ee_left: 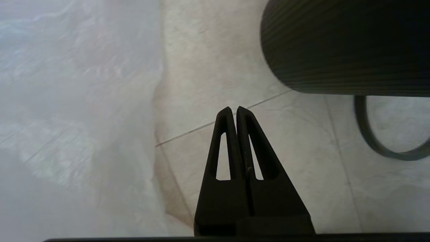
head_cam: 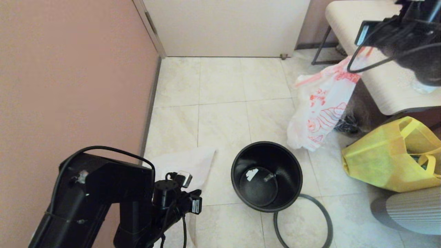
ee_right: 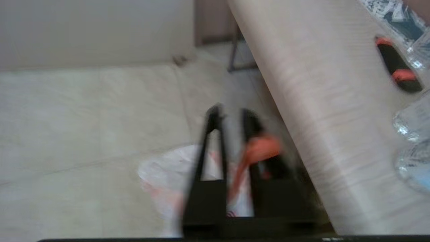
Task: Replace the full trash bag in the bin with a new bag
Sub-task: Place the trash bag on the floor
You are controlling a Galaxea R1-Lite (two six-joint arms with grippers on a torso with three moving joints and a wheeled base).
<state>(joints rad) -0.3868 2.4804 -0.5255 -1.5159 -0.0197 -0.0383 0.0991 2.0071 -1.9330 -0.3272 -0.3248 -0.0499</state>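
Note:
The black bin (head_cam: 267,175) stands empty on the tiled floor, and its dark-grey hoop (head_cam: 303,220) lies beside it. The full trash bag (head_cam: 320,106), white with red-orange print, hangs beside the bench from my raised right arm (head_cam: 406,38), its bulging bottom just past the bin. My right gripper (ee_right: 231,112) has its fingers apart, with the bag's orange handle (ee_right: 260,151) looped over one finger. The new bag (head_cam: 186,163) lies flat and limp on the floor left of the bin. My left gripper (ee_left: 233,108) is shut and empty, low between the new bag (ee_left: 77,101) and the bin (ee_left: 346,47).
A cream bench (head_cam: 389,79) stands at the right, with a yellow tote (head_cam: 392,155) and a bag of dark items (head_cam: 346,125) at its foot. A grey ribbed round object (head_cam: 413,210) sits at the lower right. A pink wall (head_cam: 69,69) runs along the left.

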